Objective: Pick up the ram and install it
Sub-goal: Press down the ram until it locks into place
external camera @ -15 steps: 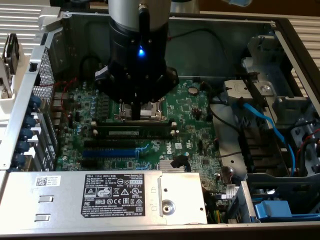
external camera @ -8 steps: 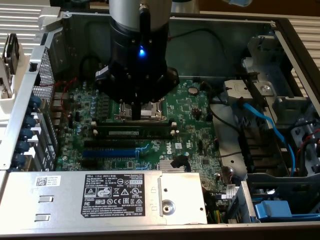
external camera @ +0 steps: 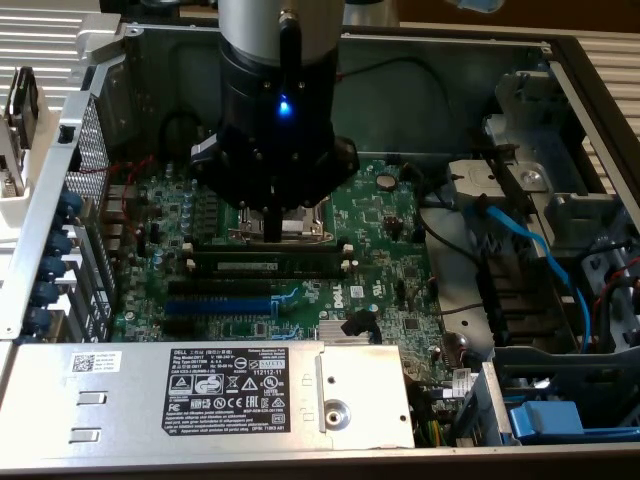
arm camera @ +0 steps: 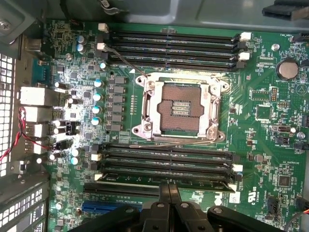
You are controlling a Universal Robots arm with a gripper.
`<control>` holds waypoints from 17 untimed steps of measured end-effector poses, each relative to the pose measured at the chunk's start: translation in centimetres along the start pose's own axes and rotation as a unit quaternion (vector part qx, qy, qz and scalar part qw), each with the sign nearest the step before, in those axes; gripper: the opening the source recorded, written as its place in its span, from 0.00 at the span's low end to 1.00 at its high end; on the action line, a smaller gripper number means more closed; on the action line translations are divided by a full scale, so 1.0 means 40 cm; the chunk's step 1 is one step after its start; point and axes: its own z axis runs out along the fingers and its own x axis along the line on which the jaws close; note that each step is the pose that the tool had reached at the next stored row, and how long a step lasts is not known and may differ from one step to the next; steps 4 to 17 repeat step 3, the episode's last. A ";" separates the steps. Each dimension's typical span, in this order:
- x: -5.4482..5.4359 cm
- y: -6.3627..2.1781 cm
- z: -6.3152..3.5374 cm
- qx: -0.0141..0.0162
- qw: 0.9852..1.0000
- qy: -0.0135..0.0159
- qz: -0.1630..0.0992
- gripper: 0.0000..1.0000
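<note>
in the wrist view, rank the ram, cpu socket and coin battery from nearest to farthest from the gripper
1. ram, right at the shut gripper tips, in a slot.
2. cpu socket, mid-board, past the slots.
3. coin battery, far corner of the board.

The scene lies inside an open grey metal computer case [external camera: 450, 45]; its walls frame a green motherboard [external camera: 390, 220] on the case floor; a silver power supply box [external camera: 200, 385] with a black label lies along the near edge in the exterior view; a perforated metal panel [external camera: 95, 150] stands at the exterior view's left; a blue cable [external camera: 535, 250] runs through the drive bay at the exterior view's right; the light is soft and even; white ribbed surfaces [external camera: 45, 40] appear outside the case.
</note>
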 end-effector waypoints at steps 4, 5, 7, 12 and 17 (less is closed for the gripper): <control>0.000 0.000 0.000 0.000 1.000 0.000 0.000 0.10; 0.000 0.000 0.000 0.000 1.000 0.000 0.000 0.10; 0.000 0.000 0.000 0.000 1.000 0.000 0.000 0.10; 0.000 0.000 0.000 0.000 1.000 0.000 0.000 0.10; 0.000 0.000 0.000 0.000 1.000 0.000 0.000 0.10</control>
